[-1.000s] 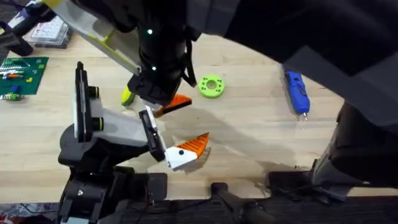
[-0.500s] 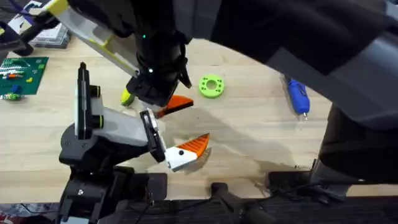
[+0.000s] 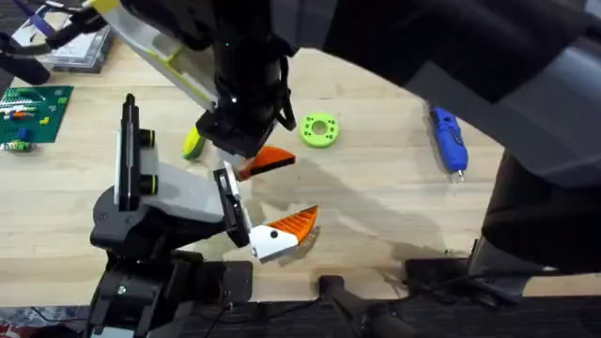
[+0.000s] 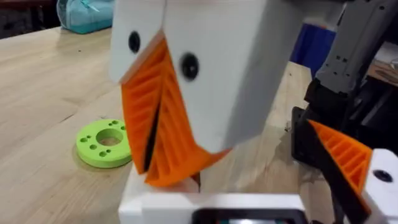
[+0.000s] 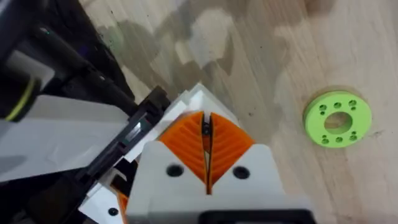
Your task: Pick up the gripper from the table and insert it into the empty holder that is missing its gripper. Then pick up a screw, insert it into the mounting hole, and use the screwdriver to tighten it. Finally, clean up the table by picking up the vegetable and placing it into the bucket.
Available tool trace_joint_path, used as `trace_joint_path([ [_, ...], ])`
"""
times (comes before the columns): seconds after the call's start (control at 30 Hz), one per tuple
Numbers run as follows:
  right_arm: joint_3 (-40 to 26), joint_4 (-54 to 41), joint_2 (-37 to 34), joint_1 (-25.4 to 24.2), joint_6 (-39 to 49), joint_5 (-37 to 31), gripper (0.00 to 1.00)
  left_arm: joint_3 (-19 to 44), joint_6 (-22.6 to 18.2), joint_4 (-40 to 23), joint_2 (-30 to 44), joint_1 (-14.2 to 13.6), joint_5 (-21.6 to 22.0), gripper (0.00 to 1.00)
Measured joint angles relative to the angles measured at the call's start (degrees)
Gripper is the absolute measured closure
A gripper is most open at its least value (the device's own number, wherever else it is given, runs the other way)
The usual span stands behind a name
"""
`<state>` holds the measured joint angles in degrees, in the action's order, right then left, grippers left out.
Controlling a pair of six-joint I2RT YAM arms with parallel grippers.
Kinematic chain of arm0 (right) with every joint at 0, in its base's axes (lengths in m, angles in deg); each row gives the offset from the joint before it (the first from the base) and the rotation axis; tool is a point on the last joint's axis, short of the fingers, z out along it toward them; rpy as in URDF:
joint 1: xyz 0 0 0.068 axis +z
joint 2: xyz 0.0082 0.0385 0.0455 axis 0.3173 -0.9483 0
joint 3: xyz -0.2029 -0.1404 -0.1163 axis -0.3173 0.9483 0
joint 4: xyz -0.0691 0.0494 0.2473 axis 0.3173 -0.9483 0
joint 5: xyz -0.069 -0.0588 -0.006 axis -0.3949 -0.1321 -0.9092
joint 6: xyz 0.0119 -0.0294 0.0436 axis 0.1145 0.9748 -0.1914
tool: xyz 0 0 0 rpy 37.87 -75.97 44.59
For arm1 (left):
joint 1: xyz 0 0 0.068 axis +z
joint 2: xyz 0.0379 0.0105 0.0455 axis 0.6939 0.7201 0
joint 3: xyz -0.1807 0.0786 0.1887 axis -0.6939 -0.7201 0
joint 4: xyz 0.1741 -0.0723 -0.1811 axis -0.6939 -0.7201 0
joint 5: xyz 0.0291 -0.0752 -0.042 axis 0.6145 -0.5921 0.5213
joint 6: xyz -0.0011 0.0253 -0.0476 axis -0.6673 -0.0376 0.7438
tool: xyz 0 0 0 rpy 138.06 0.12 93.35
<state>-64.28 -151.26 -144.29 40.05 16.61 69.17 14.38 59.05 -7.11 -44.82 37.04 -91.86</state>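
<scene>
1. Overhead, I see the wooden table [image 3: 376, 216] with a big dark blurred arm [image 3: 451, 47] blocking its far right part.
2. The same arm [image 3: 244, 84] comes down mid-table. It covers part of the vegetable [image 3: 192, 144], which lies on the table just beside it.
3. The holder [image 3: 178, 192] sits near left, black rail up, its narrow finger mounts [image 3: 230, 202] pointing toward the middle.
4. The screwdriver [image 3: 449, 139] lies far right, well apart from everything else.
5. The gripper [image 3: 291, 225] lies with its white base touching the end of a finger mount; I cannot tell whether it is seated.
6. The left gripper [image 3: 268, 160] is the holder with that mount. In its wrist view, the right gripper's orange pads [image 4: 174, 143] are pressed together.
7. The right gripper [image 5: 205, 121] is over the holder's mount area, pads closed against each other.
8. A green ring [image 3: 319, 130] rests beside the right gripper.
9. A green circuit board [image 3: 33, 113] and a clear box [image 3: 80, 47] sit far left.
</scene>
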Motion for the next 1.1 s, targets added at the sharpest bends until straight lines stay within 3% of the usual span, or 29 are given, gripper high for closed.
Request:
trace_joint_path([
  [0.27, -0.04, -0.29, 0.0, 0.0, -0.25, 0.02, 0.969, 0.0, -0.02, -0.04, 0.0, 0.0, -0.34, 0.015],
  [0.4, -0.06, -0.88, 0.02, -0.24, -0.53, -1.19, 0.739, 0.0, -0.02, -0.04, 0.0, 0.01, -0.35, 0.014],
  [0.5, -0.06, -1.0, 0.02, -0.87, -0.83, -2.36, 0.499, 0.0, -0.26, -0.01, -0.01, 0.02, -0.34, 0.015],
  [0.6, -0.06, -0.94, 0.14, -1.6, -1.02, -4.13, 0.101, 0.0, -0.39, -0.04, -0.07, 0.02, -0.5, 0.014],
  [0.63, -0.05, -1.01, 0.33, -1.81, -0.97, -4.3, 0.029, 0.0, -0.47, -0.01, -0.07, 0.02, -0.38, 0.015],
  [1.1, -0.01, -1.09, 5.15, -1.03, -1.46, -3.91, 0.005, 0.0, -1.92, 0.23, -0.17, 0.07, 1.05, 0.014],
])
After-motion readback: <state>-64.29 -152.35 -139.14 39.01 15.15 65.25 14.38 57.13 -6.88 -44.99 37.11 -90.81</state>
